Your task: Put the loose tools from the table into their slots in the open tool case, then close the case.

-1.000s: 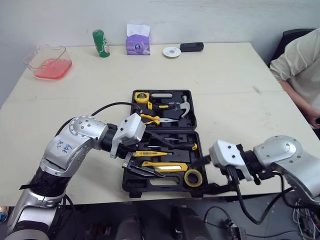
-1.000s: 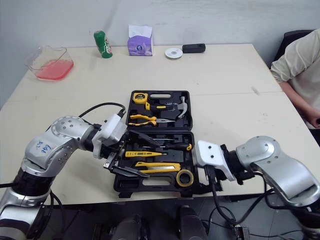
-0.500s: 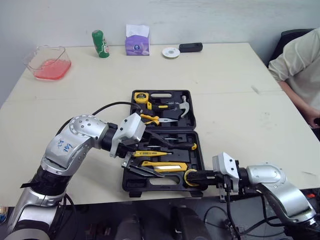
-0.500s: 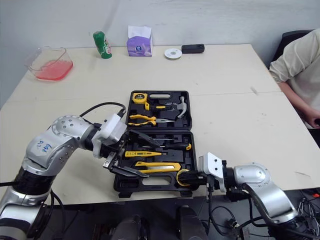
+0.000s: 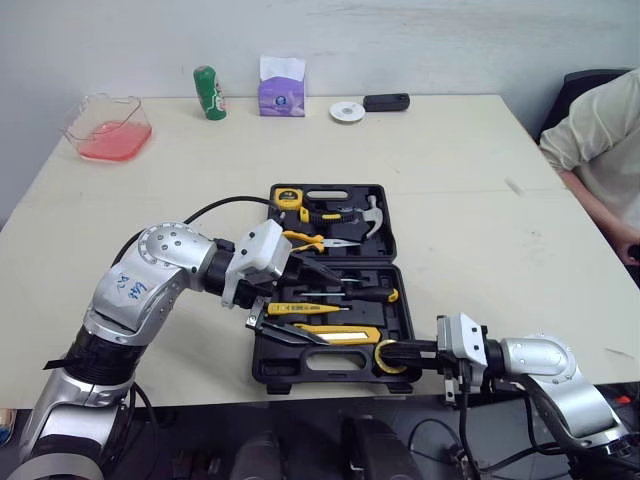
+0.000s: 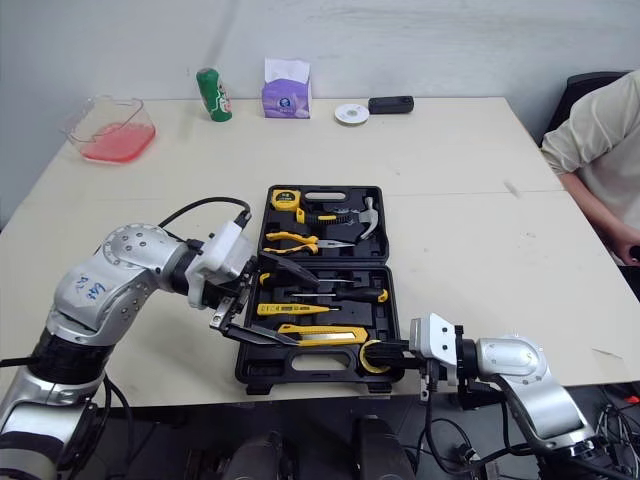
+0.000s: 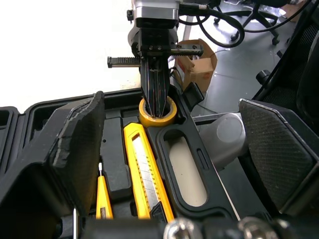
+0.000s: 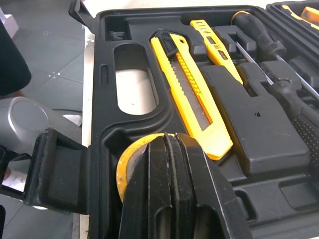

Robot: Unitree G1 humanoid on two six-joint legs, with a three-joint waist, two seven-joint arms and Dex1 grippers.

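Fingers [image 7: 155, 82] of the right gripper [image 5: 392, 348] lie tight together with no gap between them, their tips down on the yellow tape roll [image 7: 149, 118] at the near right corner of the open tool case [image 5: 320, 384]; whether they bear on the roll's rim or poke into its hole is hard to tell, though they look to be pushing it down rather than pinching it; the roll sits in its round pocket just beside one end of the utility knife [image 5: 330, 332], which lies flat in its own slot; the left gripper [image 5: 318, 308] hangs over the left side of the near tray, fingers spread wide and holding nothing; the hammer [image 5: 370, 215] lies in the far tray

The step in hand seems to be seating the roll; it wants a straight, even push until the roll's top sits level with the moulding, since a roll left proud would likely keep the two halves from meeting; a sideways drag might tip it against the knife; the closed fingers should then lift straight out, and both grippers should be clear of the trays before either half is folded over
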